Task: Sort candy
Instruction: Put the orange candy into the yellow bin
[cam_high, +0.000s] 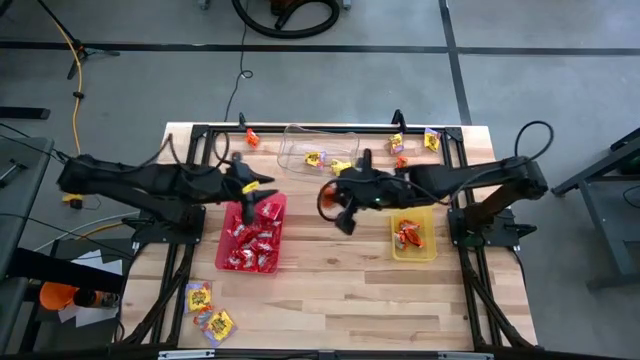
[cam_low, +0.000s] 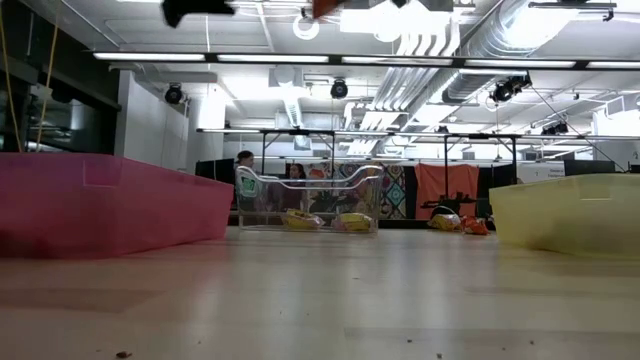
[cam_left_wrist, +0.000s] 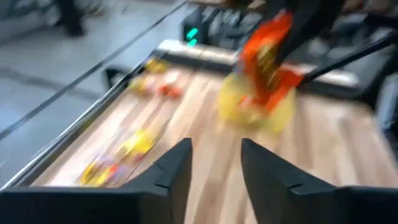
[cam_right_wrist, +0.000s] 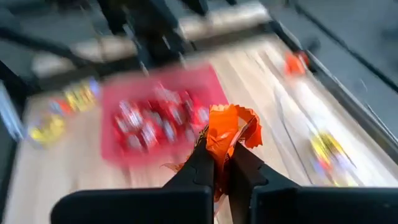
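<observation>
An orange candy (cam_right_wrist: 229, 132) hangs above the table between the red tray (cam_high: 278, 205) and the yellow tray (cam_high: 433, 252), with my right gripper (cam_right_wrist: 222, 157) shut on it. The red tray holds several red candies (cam_high: 250, 245), and the yellow tray holds orange ones (cam_high: 408, 236). Yellow candies (cam_high: 316, 158) lie in the clear tray (cam_high: 292, 140) at the far side. My left gripper (cam_left_wrist: 216, 167) stands open above the red tray's far end, with nothing between its fingers. My right gripper pinches the orange candy's crumpled wrapper (cam_right_wrist: 219, 144) between its two fingers. The fingers slant down from the table's right side. The wrapper sticks out past the fingertips, and the candy (cam_high: 326, 199) is lifted clear of the table.
Loose candies lie along the far edge (cam_high: 252, 137) (cam_high: 397, 143) (cam_high: 432, 138) and at the near left corner (cam_high: 198, 295) (cam_high: 216, 323). Black frame rails run along the table's left and right sides. Bare wood shows at the near middle (cam_high: 340, 300).
</observation>
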